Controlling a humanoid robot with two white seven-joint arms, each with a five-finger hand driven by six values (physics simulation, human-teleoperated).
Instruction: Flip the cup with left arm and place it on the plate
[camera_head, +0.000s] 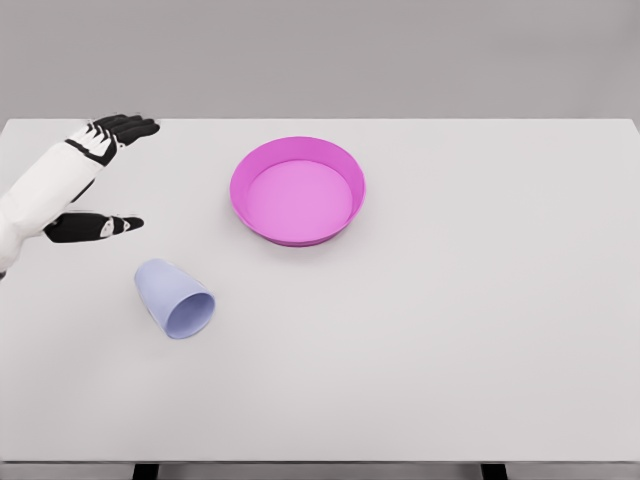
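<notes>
Looking down, you've got a smooth white worktop (480, 330) against a plain grey wall. Your left hand (100, 175) hovers at the far left, black fingers spread wide, gripping nothing. Just below it the cup (172, 298), matte lavender and tapered, lies on its side, mouth toward you. Well apart sits the plate (297, 190): round, glossy magenta, raised rim.
</notes>
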